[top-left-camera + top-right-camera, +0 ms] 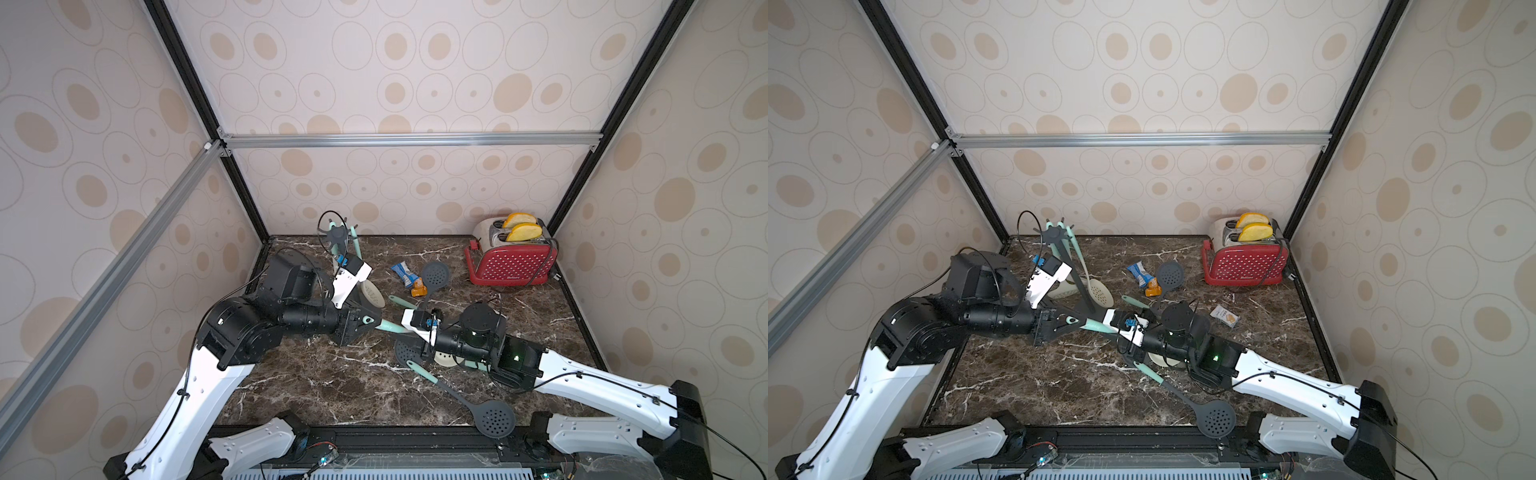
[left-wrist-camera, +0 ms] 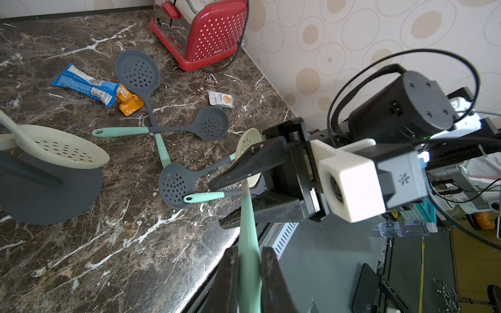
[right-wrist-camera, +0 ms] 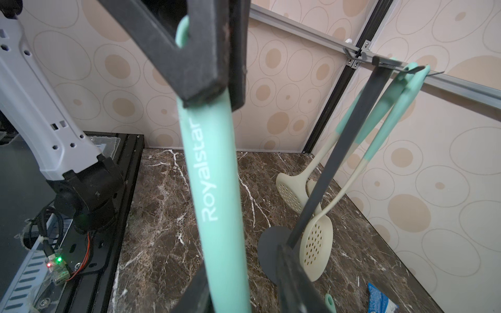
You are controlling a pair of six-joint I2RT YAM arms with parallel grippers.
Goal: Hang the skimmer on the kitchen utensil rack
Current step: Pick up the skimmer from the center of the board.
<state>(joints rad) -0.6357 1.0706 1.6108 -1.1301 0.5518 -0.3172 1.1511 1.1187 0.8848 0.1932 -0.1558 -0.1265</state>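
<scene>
Jaws: left gripper (image 2: pixel 249 252) pinched on the skimmer (image 3: pixel 214 176), right gripper (image 2: pixel 217 206) spread round its handle, above mid tabletop (image 1: pixel 311 395).
Handover is judged underway; right closure, then left release, is required before the kitchen utensil rack (image 1: pixel 1054 233) in the far-left corner.

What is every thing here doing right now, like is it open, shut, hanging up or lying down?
Left claw, shut on the held skimmer's handle.
Right claw, open around that same handle.
Held skimmer, gripped by its handle, not yet hung.
Kitchen utensil rack, standing upright.
Cream skimmers, hanging on the rack.
Grey skimmers, lying on the table.
Toaster, bread poking up.
</scene>
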